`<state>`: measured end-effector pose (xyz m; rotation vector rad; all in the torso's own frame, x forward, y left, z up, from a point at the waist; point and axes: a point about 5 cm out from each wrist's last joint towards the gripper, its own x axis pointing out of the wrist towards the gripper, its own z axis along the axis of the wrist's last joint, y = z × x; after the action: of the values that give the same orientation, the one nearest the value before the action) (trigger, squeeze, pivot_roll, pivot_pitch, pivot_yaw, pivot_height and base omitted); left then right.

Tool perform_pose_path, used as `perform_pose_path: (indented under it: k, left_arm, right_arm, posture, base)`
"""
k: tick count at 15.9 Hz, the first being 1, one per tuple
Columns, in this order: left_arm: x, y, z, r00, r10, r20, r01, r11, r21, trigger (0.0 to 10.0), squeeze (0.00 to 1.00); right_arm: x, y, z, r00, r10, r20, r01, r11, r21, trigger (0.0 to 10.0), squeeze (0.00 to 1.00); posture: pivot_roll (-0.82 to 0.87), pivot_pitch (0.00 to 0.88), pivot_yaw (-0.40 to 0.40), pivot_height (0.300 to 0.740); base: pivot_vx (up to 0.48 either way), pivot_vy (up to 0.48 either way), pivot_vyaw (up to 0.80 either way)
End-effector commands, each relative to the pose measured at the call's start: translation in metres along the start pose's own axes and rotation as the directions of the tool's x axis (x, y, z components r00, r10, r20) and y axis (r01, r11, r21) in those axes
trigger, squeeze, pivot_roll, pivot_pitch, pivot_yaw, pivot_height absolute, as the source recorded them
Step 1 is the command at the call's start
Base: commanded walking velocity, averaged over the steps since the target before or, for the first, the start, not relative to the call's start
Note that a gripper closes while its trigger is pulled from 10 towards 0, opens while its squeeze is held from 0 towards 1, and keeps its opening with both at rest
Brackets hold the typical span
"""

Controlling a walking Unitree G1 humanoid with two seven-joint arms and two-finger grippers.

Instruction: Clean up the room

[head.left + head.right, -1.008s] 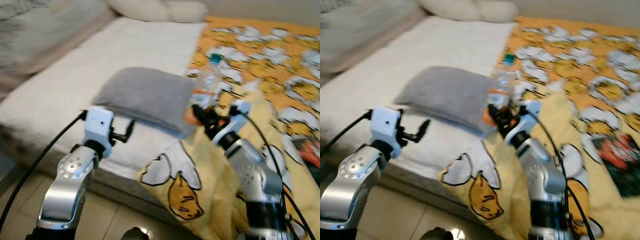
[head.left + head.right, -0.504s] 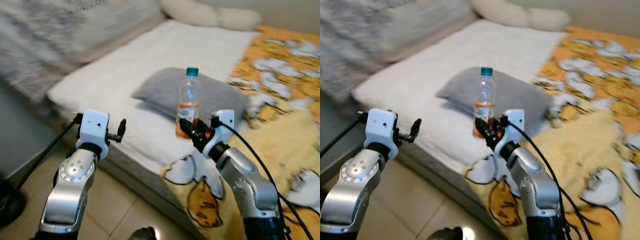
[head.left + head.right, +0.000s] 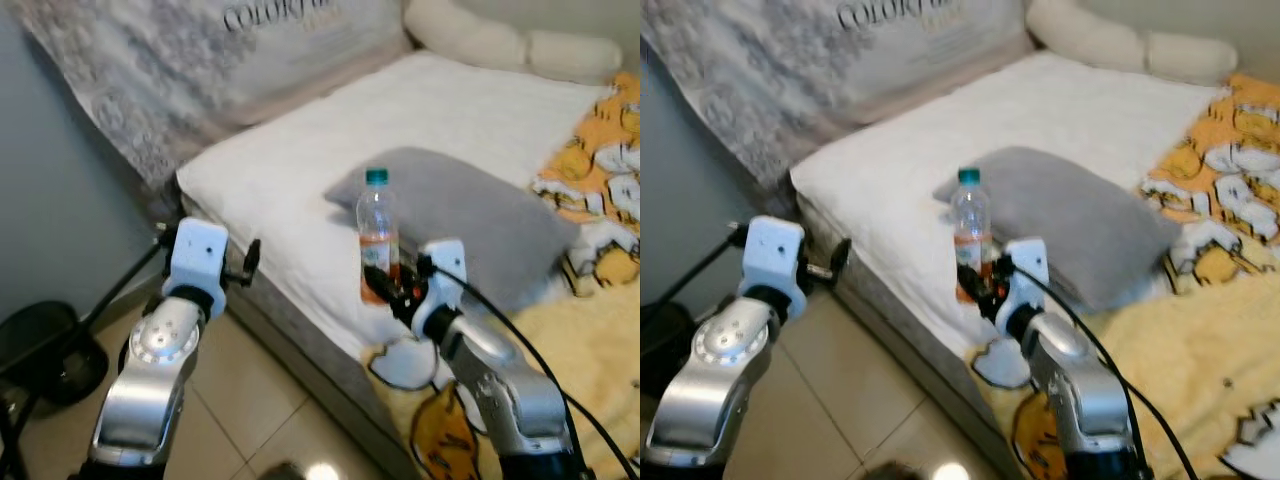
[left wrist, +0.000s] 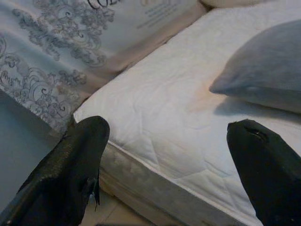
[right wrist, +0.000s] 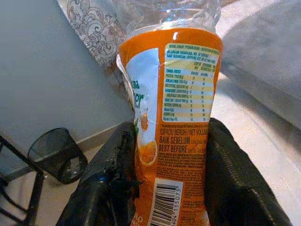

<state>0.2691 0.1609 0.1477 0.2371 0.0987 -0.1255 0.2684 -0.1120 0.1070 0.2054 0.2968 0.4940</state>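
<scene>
Left eye view: right gripper [image 3: 385, 283] clenched around the lower part of a plastic bottle [image 3: 377, 232], green cap up, held upright over the near edge of the white mattress [image 3: 290, 170]. Grey pillow [image 3: 470, 220] lies just behind the bottle. Yellow duck-print blanket [image 3: 590, 340] off to the robot's right. Left gripper [image 3: 250, 262] raised beside the mattress corner, carrying nothing. Black mesh bin [image 3: 45, 345] on the tiled floor, far left.

Left wrist view: fingers [image 4: 70, 169] spread wide apart, empty; mattress and pillow edge beyond them.

Right wrist view: both black fingers [image 5: 113, 174] pressed against the bottle's orange label [image 5: 181, 117]; mesh bin [image 5: 56, 153] on the floor below
</scene>
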Motion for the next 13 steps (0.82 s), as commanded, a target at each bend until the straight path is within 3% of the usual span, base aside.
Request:
perform_pose_path:
  k: [1, 10, 13]
  left_arm:
    - [-0.0021, 0.0058, -0.0022, 1.000, 0.022, -0.019, -0.022, 1.000, 0.002, 10.0, 0.00]
    - [-0.0093, 0.0118, -0.0052, 0.999, 0.036, -0.029, -0.036, 0.999, 0.003, 10.0, 0.00]
    - [-0.0084, 0.0129, -0.0054, 0.999, 0.030, -0.031, -0.030, 1.000, 0.002, 10.0, 0.00]
  right_arm:
    - [0.0043, 0.0066, 0.0056, 1.000, 0.027, 0.005, -0.027, 0.999, -0.026, 10.0, 0.00]
    - [0.0077, 0.0007, 0.0022, 0.999, 0.021, -0.031, -0.023, 0.997, -0.073, 10.0, 0.00]
    - [0.0069, -0.0031, 0.0015, 1.000, -0.022, -0.013, 0.020, 0.994, -0.105, 10.0, 0.00]
  posture:
    - [0.05, 0.000, 0.052, 0.740]
    - [0.06, 0.000, 0.036, 0.740]
    - [0.07, 0.000, 0.037, 0.740]
  base:
    - [0.251, 0.000, 0.80]
    - [0.274, 0.000, 0.80]
    - [0.292, 0.000, 0.18]
